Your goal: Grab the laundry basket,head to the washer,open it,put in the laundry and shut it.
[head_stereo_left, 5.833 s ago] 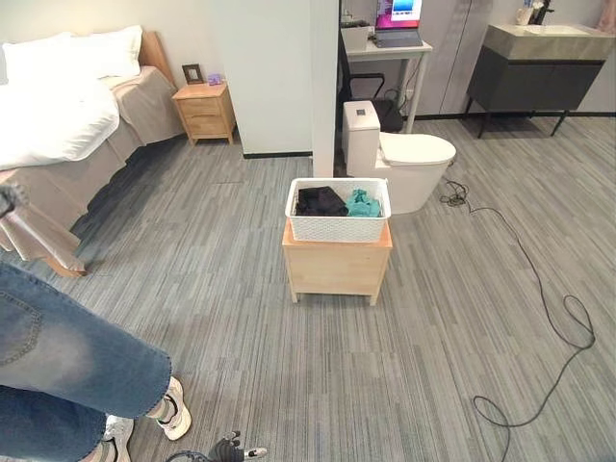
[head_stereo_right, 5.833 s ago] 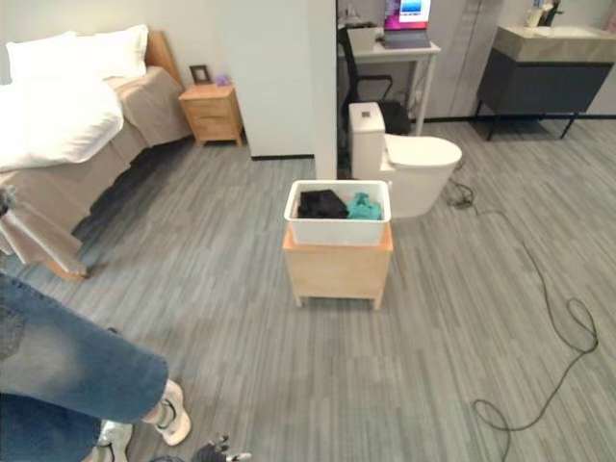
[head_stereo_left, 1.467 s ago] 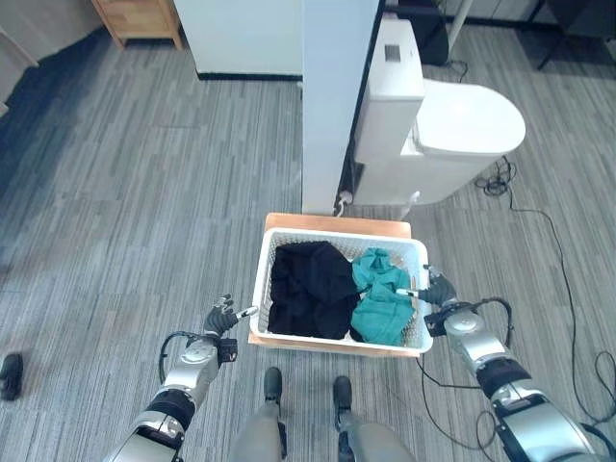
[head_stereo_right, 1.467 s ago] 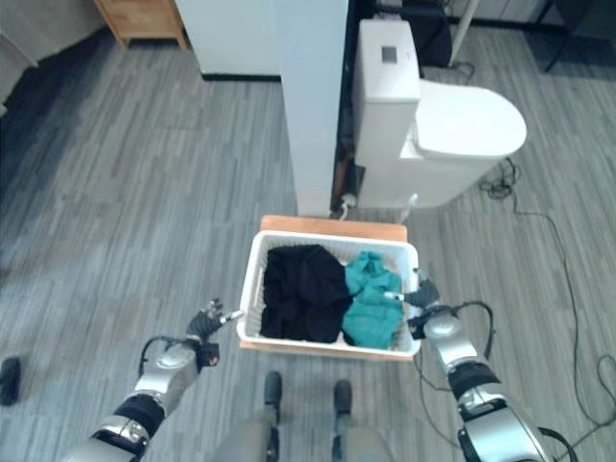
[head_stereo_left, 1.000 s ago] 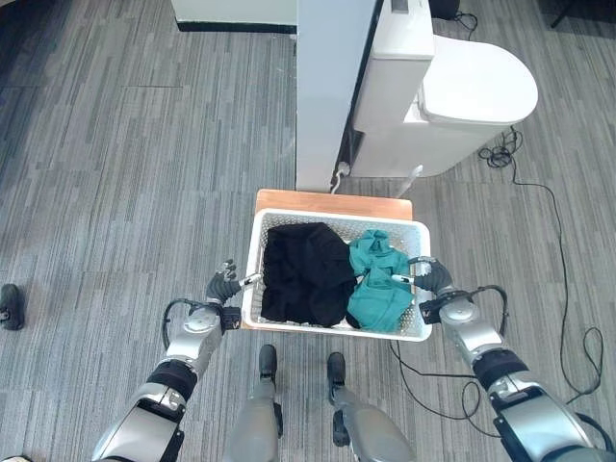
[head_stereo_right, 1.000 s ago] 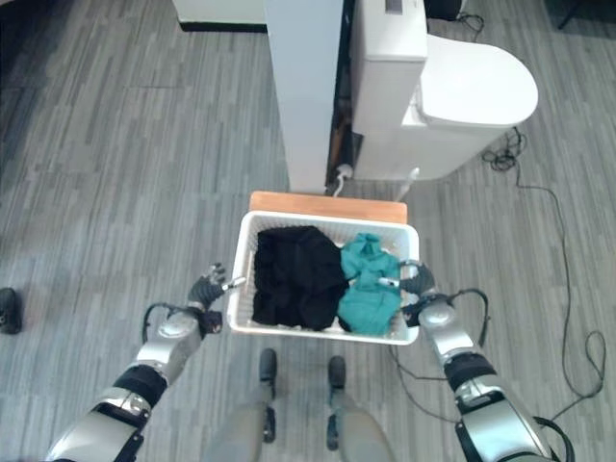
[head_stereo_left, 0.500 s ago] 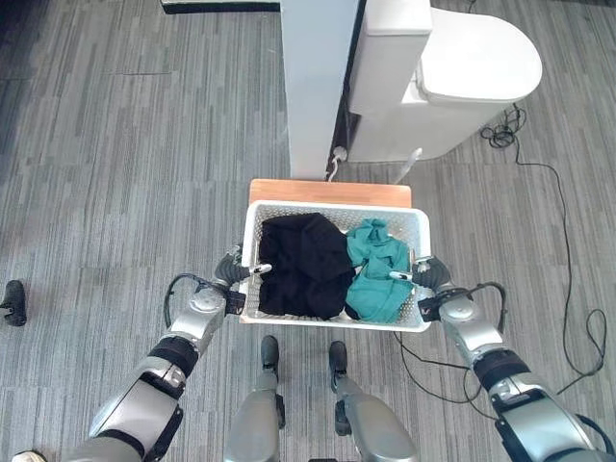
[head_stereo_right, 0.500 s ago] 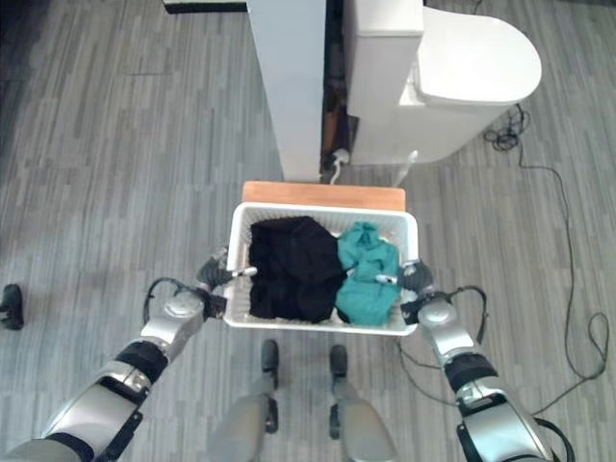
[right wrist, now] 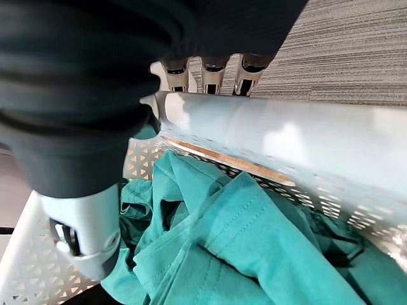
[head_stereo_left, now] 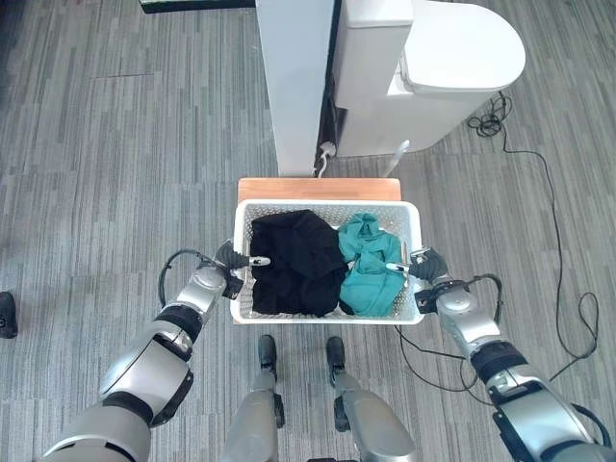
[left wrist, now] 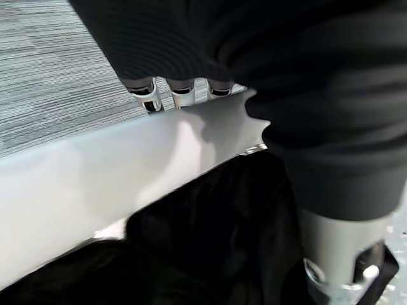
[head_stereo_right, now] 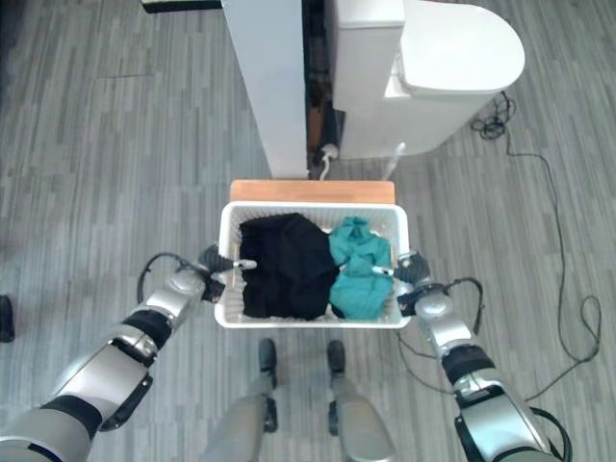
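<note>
Our left hand (head_stereo_left: 229, 270) is hooked on the left rim of the laundry basket (head_stereo_left: 325, 316): in its wrist view the fingers (left wrist: 170, 94) go down the outside of the wall and the thumb stands inside, over the black clothes (head_stereo_left: 292, 263). Our right hand (head_stereo_left: 429, 277) has the right rim the same way, fingers (right wrist: 210, 71) curled outside and thumb inside beside the teal garment (head_stereo_left: 371, 267). So we judge both hands still open at the basket's rims, and the grab is not yet made.

The basket sits on the small wooden table (head_stereo_left: 318, 189), just in front of us, and we cannot tell that it is lifted yet. Everything after the grab is left to do: lift, carry to the washer, open it, load the clothes and shut it.

Around us, largest first: the grey plank floor (head_stereo_left: 115, 164) is open to the left. A white partition wall (head_stereo_left: 294, 77) ends right behind the table, and a white toilet (head_stereo_left: 433, 67) stands just beside it to the right. We judge that both block the way straight ahead, so we must back off or turn once the basket is up. A black cable (head_stereo_left: 558, 241) trails over the floor on the right, a trip risk on that side. A dark shoe (head_stereo_left: 6, 314) sits at the far left edge.
</note>
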Available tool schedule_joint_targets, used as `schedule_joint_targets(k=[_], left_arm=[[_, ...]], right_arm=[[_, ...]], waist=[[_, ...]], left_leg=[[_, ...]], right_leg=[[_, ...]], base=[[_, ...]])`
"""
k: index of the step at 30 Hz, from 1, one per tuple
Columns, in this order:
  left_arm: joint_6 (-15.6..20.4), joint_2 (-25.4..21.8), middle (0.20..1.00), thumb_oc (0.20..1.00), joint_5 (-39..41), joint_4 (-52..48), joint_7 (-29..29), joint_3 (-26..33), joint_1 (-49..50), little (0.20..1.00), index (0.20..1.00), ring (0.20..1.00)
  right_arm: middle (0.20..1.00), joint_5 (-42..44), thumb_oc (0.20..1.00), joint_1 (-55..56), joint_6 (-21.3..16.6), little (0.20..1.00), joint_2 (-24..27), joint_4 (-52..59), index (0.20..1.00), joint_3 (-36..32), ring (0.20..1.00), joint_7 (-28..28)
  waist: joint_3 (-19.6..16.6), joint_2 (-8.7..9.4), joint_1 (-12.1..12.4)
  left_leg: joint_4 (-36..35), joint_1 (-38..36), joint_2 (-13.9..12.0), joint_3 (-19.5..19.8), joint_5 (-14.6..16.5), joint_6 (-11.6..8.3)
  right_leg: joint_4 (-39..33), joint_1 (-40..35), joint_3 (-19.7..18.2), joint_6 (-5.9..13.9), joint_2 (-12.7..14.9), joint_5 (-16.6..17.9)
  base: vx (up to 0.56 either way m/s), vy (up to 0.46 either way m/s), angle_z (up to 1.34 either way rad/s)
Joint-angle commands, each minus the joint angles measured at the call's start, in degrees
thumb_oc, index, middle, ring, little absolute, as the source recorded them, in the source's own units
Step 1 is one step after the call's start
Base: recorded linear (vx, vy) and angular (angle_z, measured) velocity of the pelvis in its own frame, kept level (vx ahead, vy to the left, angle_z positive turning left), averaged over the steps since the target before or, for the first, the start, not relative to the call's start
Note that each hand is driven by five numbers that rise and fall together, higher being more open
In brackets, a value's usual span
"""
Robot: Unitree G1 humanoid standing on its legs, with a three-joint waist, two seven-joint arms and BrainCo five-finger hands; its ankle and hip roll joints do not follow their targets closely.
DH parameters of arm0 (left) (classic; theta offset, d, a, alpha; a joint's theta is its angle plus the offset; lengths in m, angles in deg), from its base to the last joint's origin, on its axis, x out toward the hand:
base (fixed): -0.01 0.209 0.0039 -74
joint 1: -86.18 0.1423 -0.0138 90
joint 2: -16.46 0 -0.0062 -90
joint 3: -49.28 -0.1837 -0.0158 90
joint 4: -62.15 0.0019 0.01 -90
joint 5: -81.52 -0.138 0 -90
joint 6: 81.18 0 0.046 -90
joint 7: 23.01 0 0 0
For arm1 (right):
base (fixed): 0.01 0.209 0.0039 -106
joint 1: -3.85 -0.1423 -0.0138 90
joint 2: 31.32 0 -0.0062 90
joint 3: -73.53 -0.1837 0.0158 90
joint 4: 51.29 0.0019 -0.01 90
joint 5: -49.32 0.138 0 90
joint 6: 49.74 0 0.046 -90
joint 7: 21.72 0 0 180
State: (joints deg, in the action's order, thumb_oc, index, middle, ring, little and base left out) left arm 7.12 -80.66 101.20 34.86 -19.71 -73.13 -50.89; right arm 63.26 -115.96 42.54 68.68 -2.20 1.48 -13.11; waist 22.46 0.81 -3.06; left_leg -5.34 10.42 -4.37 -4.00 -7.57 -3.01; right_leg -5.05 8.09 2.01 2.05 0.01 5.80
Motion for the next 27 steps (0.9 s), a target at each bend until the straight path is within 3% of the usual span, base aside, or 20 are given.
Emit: schedule_joint_targets(k=[1, 7, 10, 15, 22, 27], left_arm=[[1.21, 2.47, 1.000, 1.000, -2.00, 4.79, 0.09, 0.02, -3.78, 1.000, 1.000, 1.000], [1.34, 3.09, 1.000, 1.000, -2.37, 3.98, 0.03, 0.61, -2.66, 1.000, 1.000, 1.000], [1.90, 4.15, 1.000, 1.000, -3.09, 3.03, -0.21, 2.22, -0.59, 1.000, 1.000, 1.000], [2.17, 4.79, 1.000, 1.000, -3.58, 3.39, -0.19, 2.82, 0.89, 1.000, 1.000, 1.000], [2.58, 5.30, 1.000, 1.000, -3.46, 3.26, 0.30, 3.08, 2.22, 1.000, 1.000, 1.000], [2.46, 5.84, 1.000, 1.000, -3.36, 2.39, 0.98, 2.69, 3.20, 1.000, 1.000, 1.000]], right_arm=[[1.000, 1.68, 1.000, 4.22, -1.74, 1.000, 2.75, 1.89, 1.000, -3.58, 1.000, 1.90], [1.000, 2.22, 1.000, 6.86, -2.73, 1.000, 3.07, 4.39, 1.000, -5.93, 1.000, 2.35], [1.000, 1.39, 1.000, 9.47, -5.78, 1.000, 4.93, 10.33, 1.000, -8.38, 1.000, 2.44], [1.000, 0.97, 1.000, 9.33, -7.23, 1.000, 7.05, 13.60, 1.000, -9.37, 1.000, 2.31], [1.000, -0.24, 1.000, 9.54, -7.51, 1.000, 8.76, 16.38, 1.000, -10.21, 1.000, 2.54], [1.000, 1.04, 1.000, 10.99, -7.57, 1.000, 6.84, 15.31, 1.000, -13.44, 1.000, 5.39]], waist=[[-2.27, 1.15, -0.30], [-2.25, 1.30, -0.52], [-2.62, 1.19, -0.84], [-3.21, 1.11, -0.87], [-4.09, 1.29, -0.87], [-4.38, 1.13, -0.85]], left_leg=[[4.21, 1.78, -0.90, 0.65, 3.57, 0.15], [5.00, 1.82, -0.81, 0.30, 4.20, 0.37], [4.89, 1.40, -0.63, -0.31, 4.62, 0.55], [4.94, 1.14, -0.57, -0.54, 5.02, 0.60], [5.28, 0.92, -0.58, -0.65, 5.59, 0.65], [5.98, 1.58, -0.52, -0.16, 5.90, 0.75]], right_leg=[[5.15, 4.14, 1.78, 3.84, 4.72, -1.96], [5.02, 4.09, 1.29, 3.89, 4.78, -1.74], [4.66, 4.14, 0.85, 4.15, 4.98, -1.64], [4.58, 3.96, 0.85, 4.26, 5.15, -1.78], [4.40, 3.59, 0.77, 4.30, 5.16, -1.88], [4.41, 3.69, 0.97, 4.08, 5.16, -2.02]], base=[[0.00, 0.000, 0.00], [0.00, 0.011, -0.05], [0.01, 0.032, -0.16], [0.01, 0.017, -0.07], [0.01, 0.005, -0.03], [0.00, 0.000, 0.00]])
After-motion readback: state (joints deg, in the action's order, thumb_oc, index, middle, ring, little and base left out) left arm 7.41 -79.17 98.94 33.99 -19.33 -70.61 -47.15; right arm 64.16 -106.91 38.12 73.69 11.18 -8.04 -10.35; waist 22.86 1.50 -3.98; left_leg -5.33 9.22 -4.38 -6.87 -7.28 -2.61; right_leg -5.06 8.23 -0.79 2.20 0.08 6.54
